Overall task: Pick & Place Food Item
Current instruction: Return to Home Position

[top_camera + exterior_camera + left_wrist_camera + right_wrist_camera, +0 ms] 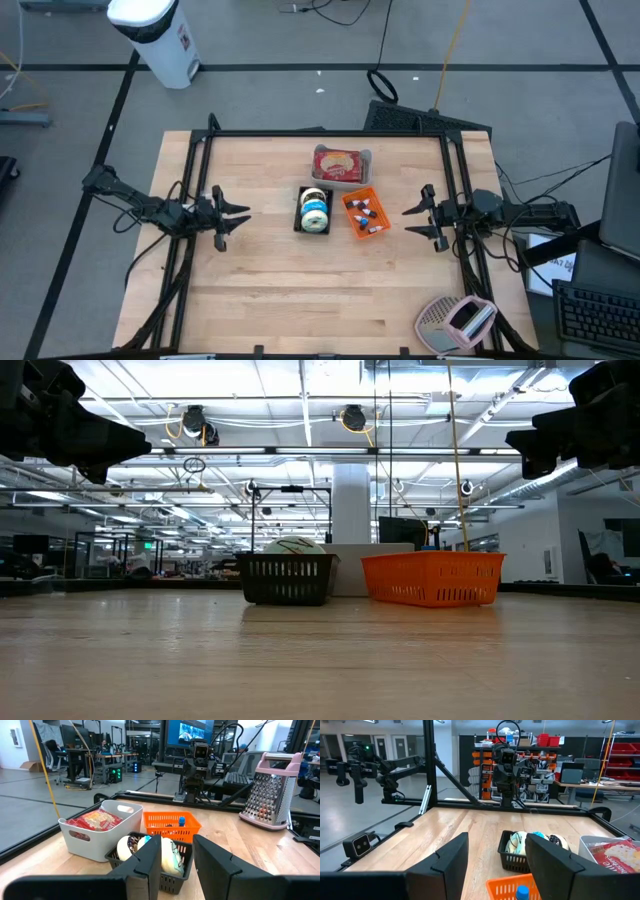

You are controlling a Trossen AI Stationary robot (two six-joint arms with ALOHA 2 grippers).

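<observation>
The left gripper (233, 222) hangs above the left side of the wooden table (300, 290), its two fingers spread apart with nothing between them, pointing toward the middle. Near the table's centre sits a black basket (299, 211) holding round wrapped food items (315, 208); their exact kind cannot be told. Just behind it and a little to the right stands a white bin (343, 180) with a red packet (340, 162) inside. Just beside the black basket on its right is the orange bin (352, 224), set at a slant, and the small food coloring bottles (363, 212) lie inside it; the left wrist view shows one blue cap (181, 820) above its rim. The right gripper (413, 221) hangs over the table's right side, apart from the orange bin, fingers likewise spread and empty, facing the centre. A pink box grater (455, 322) lies at the near right corner.
</observation>
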